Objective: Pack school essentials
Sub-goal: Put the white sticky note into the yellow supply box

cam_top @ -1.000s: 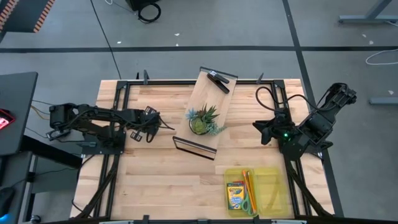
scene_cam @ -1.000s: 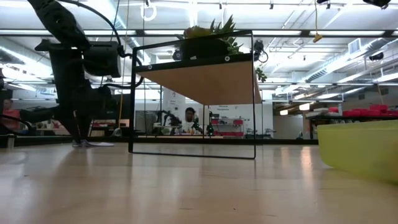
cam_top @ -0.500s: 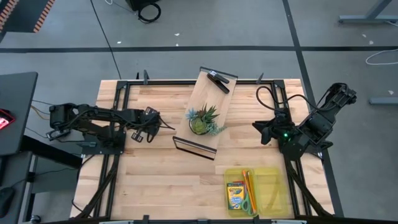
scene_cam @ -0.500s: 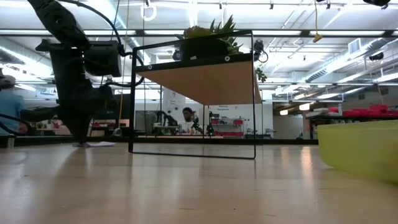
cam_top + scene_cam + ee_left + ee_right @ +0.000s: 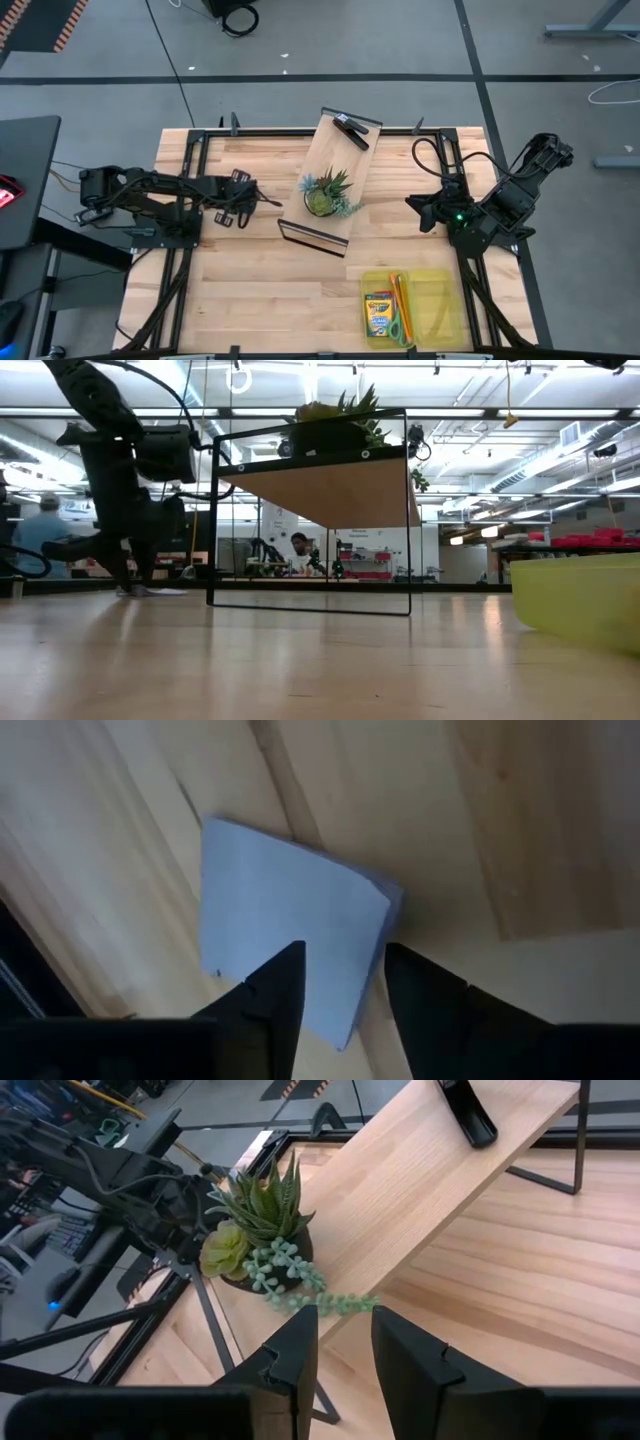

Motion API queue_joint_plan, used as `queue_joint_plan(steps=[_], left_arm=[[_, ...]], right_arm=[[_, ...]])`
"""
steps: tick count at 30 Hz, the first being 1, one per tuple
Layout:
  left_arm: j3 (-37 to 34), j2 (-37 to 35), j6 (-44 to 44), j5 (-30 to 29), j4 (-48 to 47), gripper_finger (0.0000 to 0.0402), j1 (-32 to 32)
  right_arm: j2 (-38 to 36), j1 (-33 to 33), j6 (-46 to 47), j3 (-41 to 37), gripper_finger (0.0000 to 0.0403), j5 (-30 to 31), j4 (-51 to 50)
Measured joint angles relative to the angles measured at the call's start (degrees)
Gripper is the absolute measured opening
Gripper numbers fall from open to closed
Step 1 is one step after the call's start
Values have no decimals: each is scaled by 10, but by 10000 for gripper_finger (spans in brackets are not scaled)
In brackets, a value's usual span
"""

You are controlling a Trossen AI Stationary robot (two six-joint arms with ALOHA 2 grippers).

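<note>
The pale blue-white pad (image 5: pixel 285 935) lies flat on the wood, seen in the low view as a thin pale sheet (image 5: pixel 160 592). My left gripper (image 5: pixel 345 985) is open above it, near the table's left side (image 5: pixel 240 202). One finger stands over the pad and the other just past its edge. The crayon box (image 5: pixel 378 314), orange pencils (image 5: pixel 397 292) and green-handled scissors (image 5: pixel 403 325) lie in the yellow bin (image 5: pixel 445 300). My right gripper (image 5: pixel 345 1345) is open and waits over the table's right side (image 5: pixel 415 207). My left gripper points down at the pad, its fingers astride one edge of the pad (image 5: pixel 375 935). I cannot tell whether the fingers touch the pad. The pad lies flat on the table.
A slanted wooden shelf on a black wire frame (image 5: pixel 335 165) stands mid-table. It carries a spiky potted plant (image 5: pixel 325 192) and a black clip-like object (image 5: pixel 350 128). The yellow bin sits at the near right edge (image 5: pixel 580 600). Bare wood lies between the pad and the bin.
My right arm has kept still; my left gripper has turned slightly and opened wider. A person in the room beyond the table has walked into the left of the low view.
</note>
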Motion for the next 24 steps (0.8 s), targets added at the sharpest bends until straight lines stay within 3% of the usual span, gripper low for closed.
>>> queue_joint_plan(steps=[4, 24], left_arm=[[-13, 1, 10, -24, 13, 146, 0], [-11, 44, 11, -31, 28, 89, 0]], right_arm=[[0, 0, 0, 0, 103, 0, 4], [0, 0, 0, 0, 103, 0, 20]])
